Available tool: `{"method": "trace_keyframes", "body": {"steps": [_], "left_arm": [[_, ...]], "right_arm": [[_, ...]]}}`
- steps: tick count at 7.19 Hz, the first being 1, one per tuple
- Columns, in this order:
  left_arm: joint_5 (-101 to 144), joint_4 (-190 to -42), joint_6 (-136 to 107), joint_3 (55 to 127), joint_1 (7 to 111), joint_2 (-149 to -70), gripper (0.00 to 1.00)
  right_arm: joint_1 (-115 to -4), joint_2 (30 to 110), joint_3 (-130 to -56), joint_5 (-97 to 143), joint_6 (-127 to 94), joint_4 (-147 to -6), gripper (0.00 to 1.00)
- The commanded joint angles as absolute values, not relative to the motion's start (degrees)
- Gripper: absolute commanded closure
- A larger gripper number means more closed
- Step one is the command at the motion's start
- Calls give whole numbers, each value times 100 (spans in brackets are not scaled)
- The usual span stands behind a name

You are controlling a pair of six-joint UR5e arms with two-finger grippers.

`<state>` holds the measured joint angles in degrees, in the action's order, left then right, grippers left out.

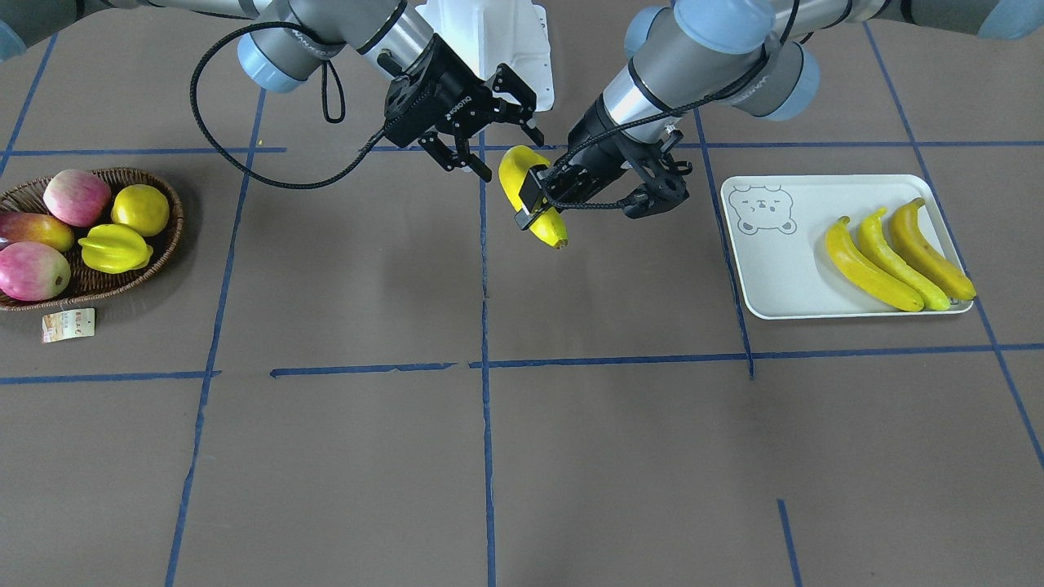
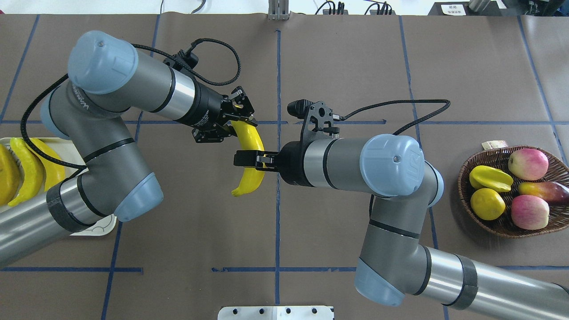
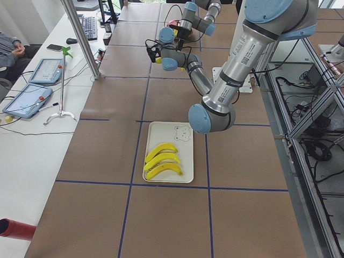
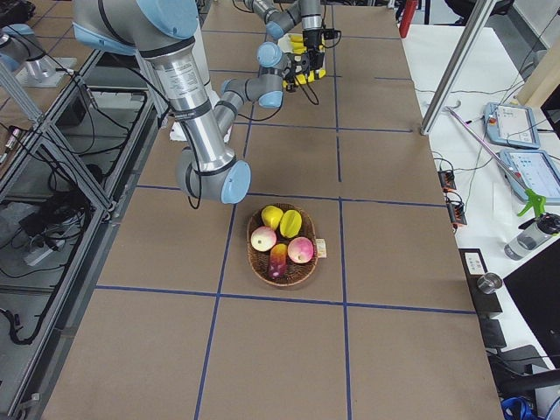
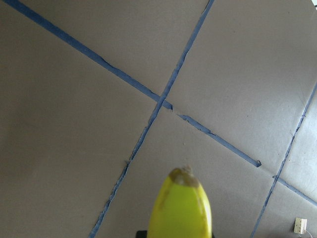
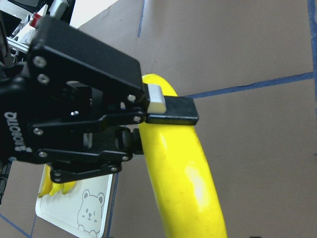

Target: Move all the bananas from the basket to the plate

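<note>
"ROBOTIQ" is readable on both tool bodies. A "UR" logo sits on the right arm's blue joint cap, and "UNIVERSAL ROBOTS" runs along the arm sleeves. The plate (image 1: 775,273) has a grey bear face in one corner; its lettering is too small to read. The print on the basket (image 1: 161,262) paper tag (image 1: 68,324) can't be made out either.

The held banana (image 1: 514,175) is up off the surface (image 1: 342,456), just to the plate side of the central blue tape line (image 1: 487,456). It is between basket and plate and well apart from both. Its long axis runs roughly along that line, one end toward the robot base and the dark-tipped end away from it. The curve bulges toward the robot's right.

The left tool (image 1: 538,202) is clamped on the banana near the far, dark-tipped end. The right tool (image 1: 496,148) has its fingers spread wide around the banana's other half. Whether they touch the banana is unclear from these angles.

The left arm has its elbow bent and its forearm comes in from the plate side with the wrist angled down. The right arm comes in from the basket side, forearm about level and pointing toward the robot's left.

Three bananas (image 1: 885,253) lie side by side on the plate, parallel and diagonal, on the half away from the bear. The orange one is outermost.

The basket holds a starfruit (image 1: 114,249), a lemon (image 1: 140,209), two apples (image 1: 77,196) and a mango (image 1: 33,231).
</note>
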<state>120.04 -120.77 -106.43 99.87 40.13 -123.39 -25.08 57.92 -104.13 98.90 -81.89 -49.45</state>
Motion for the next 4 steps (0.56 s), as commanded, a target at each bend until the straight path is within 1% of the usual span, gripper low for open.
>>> {"method": "trace_keyframes", "body": {"steps": [1,2,3,4], "left_arm": [[11997,-11998,-10635,10019,4200,-11955,100],[12014,-11971,-10626,10080,4427,-11666,100],[12049,-11727,-10626,10142,4708,-11393,100],[12032,-11142,-10609,10238,4972,-11304,100]], "right_arm": [[-2767,6124,-10764,10394,-8174,-5480,1],[-2995,6309,-11141,10676,-8130,-6128,1],[-3223,6328,-11301,10888,-8112,-6874,1],[-3365,6328,-11390,10951,-7877,-7743,0]]}}
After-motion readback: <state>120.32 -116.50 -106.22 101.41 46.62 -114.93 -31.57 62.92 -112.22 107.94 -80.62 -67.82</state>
